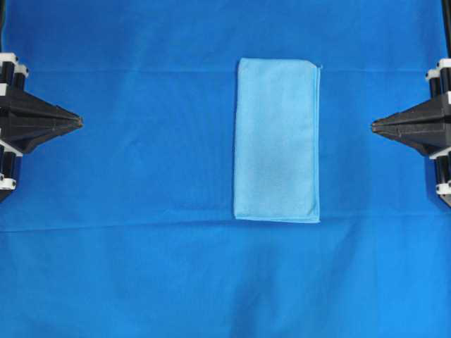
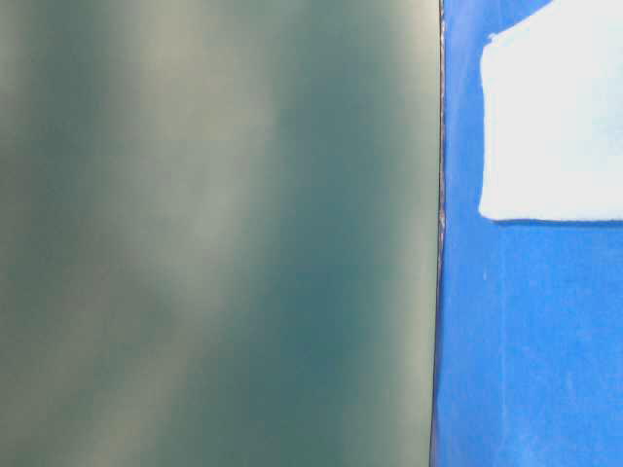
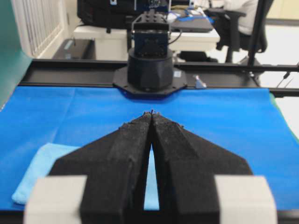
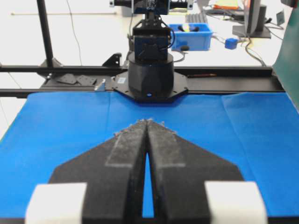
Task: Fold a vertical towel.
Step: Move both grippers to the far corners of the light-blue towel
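Closest to me, my left pincer (image 3: pixel 152 114) sits with its two black tips pressed together, pinching nothing, parked at the left edge of the surface (image 1: pixel 141 267). My right pincer (image 1: pixel 373 124) mirrors it at the far right edge, tips likewise pressed together and empty. Both are well apart from the work.

Between them, a little right of centre in the overhead view, lies the towel (image 1: pixel 277 141): a pale sky-blue rectangle, long side running away from the front edge, flat on the dark blue cloth (image 1: pixel 106 176) that covers the surface. In my left wrist view one corner of it shows low on the left, just beyond my tips.

I judge it light, soft and limp, with no stiffness to hold a shape once lifted. Its right long side seems to show a second layer peeking out, so it may already be doubled; a pinch there would need to catch both plies. The stitched corners look the surest hold. A pinch risks dragging the cloth beneath up too, so I would take only the towel's rim.
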`<state>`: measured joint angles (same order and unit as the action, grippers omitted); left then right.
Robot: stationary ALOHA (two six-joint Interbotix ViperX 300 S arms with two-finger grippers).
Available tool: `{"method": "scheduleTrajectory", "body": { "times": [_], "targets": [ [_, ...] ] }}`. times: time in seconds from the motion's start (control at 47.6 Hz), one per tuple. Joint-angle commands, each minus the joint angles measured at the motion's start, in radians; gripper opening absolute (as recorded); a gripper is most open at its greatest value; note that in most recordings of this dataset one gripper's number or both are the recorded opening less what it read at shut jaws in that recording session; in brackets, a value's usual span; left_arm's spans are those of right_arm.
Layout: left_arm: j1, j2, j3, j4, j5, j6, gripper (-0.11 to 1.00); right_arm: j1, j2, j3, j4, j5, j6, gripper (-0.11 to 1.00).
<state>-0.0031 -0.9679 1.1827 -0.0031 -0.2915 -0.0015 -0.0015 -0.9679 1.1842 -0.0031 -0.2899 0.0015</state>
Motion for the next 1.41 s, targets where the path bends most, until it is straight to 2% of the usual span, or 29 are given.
{"method": "scheduleTrajectory", "body": {
  "times": [0.0,0.105,0.273,0.462,0.735,0.798,0.903,0.966,1.008,1.071,1.386],
  "targets": [
    [0.011,0.035,-0.046,-0.023,-0.012,-0.009,0.0,-0.002,0.015,-0.028,0.008,0.0,0.008,0.0],
    [0.014,0.078,-0.067,-0.025,-0.017,-0.006,0.0,-0.006,0.015,-0.04,0.012,0.038,0.02,0.0],
    [0.054,0.196,-0.098,-0.023,-0.055,-0.008,0.0,-0.069,0.046,-0.054,0.029,0.129,0.069,0.0],
    [0.117,0.388,-0.155,-0.025,-0.104,-0.014,0.0,-0.17,0.115,-0.049,0.028,0.17,0.106,0.0],
    [0.219,0.703,-0.316,-0.025,-0.112,-0.029,0.01,-0.345,0.268,-0.049,0.025,0.183,0.106,0.01],
    [0.236,0.772,-0.354,-0.029,-0.117,-0.031,0.12,-0.387,0.316,-0.052,0.023,0.192,0.103,0.09],
    [0.258,0.871,-0.419,-0.031,-0.117,-0.031,0.42,-0.459,0.416,-0.071,0.017,0.193,0.1,0.4],
    [0.275,0.936,-0.463,-0.031,-0.117,-0.029,0.6,-0.491,0.469,-0.077,0.008,0.189,0.098,0.55],
    [0.284,0.969,-0.485,-0.031,-0.117,-0.029,0.71,-0.508,0.505,-0.084,0.002,0.184,0.098,0.6],
    [0.301,1.019,-0.512,-0.031,-0.117,-0.029,0.83,-0.532,0.569,-0.097,-0.012,0.167,0.098,0.61],
    [0.374,1.239,-0.623,-0.032,-0.141,-0.031,0.81,-0.58,0.818,-0.16,-0.026,0.071,0.092,0.58]
  ]
}}
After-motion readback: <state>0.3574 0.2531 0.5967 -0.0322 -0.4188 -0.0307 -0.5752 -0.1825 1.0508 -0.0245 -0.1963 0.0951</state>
